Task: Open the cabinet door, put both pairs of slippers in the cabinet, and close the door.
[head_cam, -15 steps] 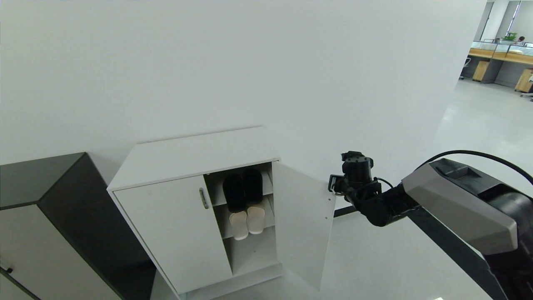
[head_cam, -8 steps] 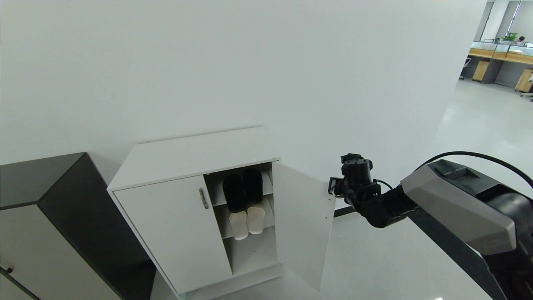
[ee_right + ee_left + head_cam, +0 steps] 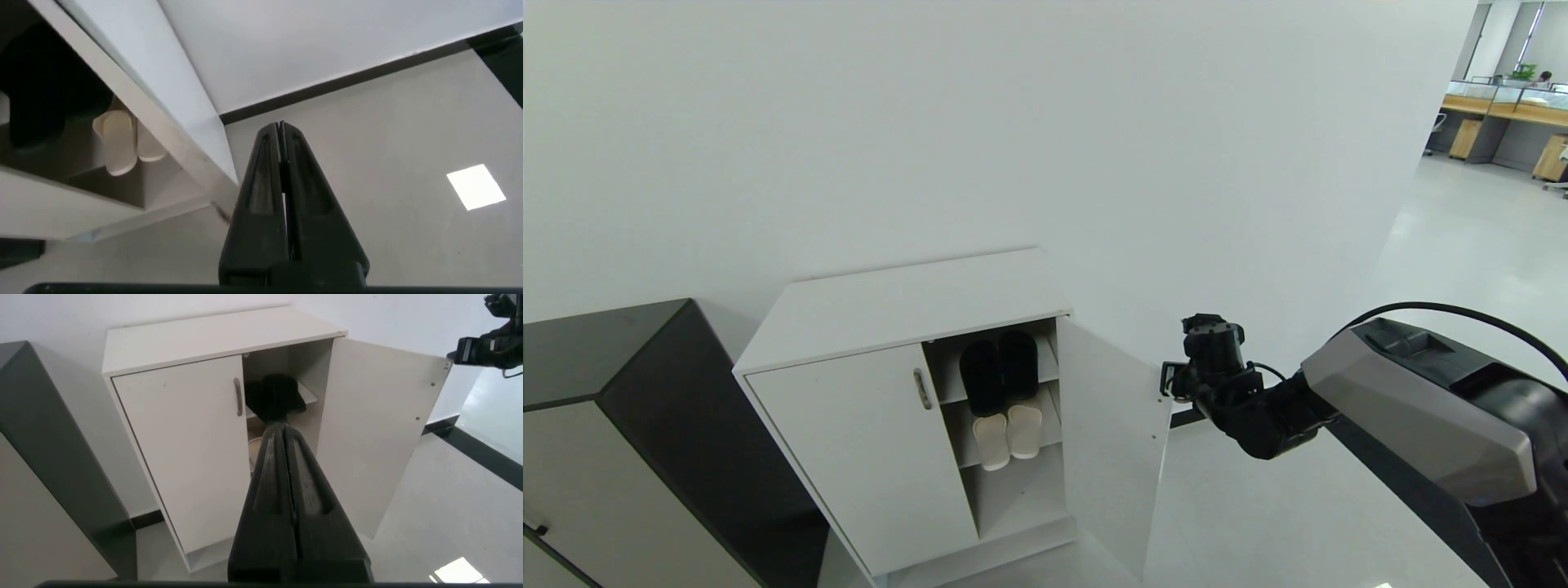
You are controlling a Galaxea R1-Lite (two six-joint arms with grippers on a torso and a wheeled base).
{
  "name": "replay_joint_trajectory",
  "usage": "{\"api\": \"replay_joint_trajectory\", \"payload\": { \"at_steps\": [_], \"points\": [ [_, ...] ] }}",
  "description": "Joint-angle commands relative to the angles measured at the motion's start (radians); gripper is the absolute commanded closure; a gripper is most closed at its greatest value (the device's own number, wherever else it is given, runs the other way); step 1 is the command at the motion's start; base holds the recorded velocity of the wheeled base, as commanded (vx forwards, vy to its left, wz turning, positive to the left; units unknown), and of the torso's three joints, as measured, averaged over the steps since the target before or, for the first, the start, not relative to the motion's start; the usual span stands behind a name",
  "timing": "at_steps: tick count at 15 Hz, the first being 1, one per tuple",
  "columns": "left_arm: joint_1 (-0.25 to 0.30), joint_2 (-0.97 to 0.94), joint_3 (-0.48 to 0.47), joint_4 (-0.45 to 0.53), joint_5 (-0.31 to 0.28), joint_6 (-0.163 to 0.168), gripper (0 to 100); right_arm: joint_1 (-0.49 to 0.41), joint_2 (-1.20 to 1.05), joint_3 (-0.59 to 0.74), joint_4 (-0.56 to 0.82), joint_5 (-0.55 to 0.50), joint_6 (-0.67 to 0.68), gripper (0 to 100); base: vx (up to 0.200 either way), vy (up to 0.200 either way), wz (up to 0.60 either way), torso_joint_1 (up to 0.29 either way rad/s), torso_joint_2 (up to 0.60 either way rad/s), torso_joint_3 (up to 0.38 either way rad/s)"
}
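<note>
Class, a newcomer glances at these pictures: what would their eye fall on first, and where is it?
The white cabinet has its right door swung open. Inside, black slippers sit on the upper shelf, and cream slippers on the shelf below. The right gripper, shut, hovers by the door's outer edge.

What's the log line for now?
door: open | black slippers: upper shelf | white slippers: lower shelf | right tool: shut, at door edge | left tool: shut
</note>
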Motion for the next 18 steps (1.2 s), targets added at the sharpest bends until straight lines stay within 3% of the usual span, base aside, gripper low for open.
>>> {"api": "replay_joint_trajectory", "payload": {
  "at_steps": [1, 6, 8, 18],
  "points": [
    [0.0, 0.0, 0.0, 0.0, 0.0, -0.001, 100, 0.04, -0.045, 0.053, -0.005, 0.0, 0.0, 100, 0.0, 0.0, 0.0, 0.0, 0.0, 0.0],
    [0.0, 0.0, 0.0, 0.0, 0.0, -0.001, 100, 0.227, -0.127, 0.231, -0.086, -0.002, 0.0, 100, 0.0, 0.0, 0.0, 0.0, 0.0, 0.0],
    [0.0, 0.0, 0.0, 0.0, 0.0, -0.001, 100, 0.256, -0.151, 0.276, -0.102, -0.002, -0.004, 100, 0.0, 0.0, 0.0, 0.0, 0.0, 0.0],
    [0.0, 0.0, 0.0, 0.0, 0.0, -0.001, 100, 0.247, -0.121, 0.412, -0.387, 0.026, -0.176, 100, 0.0, 0.0, 0.0, 0.0, 0.0, 0.0]
  ]
}}
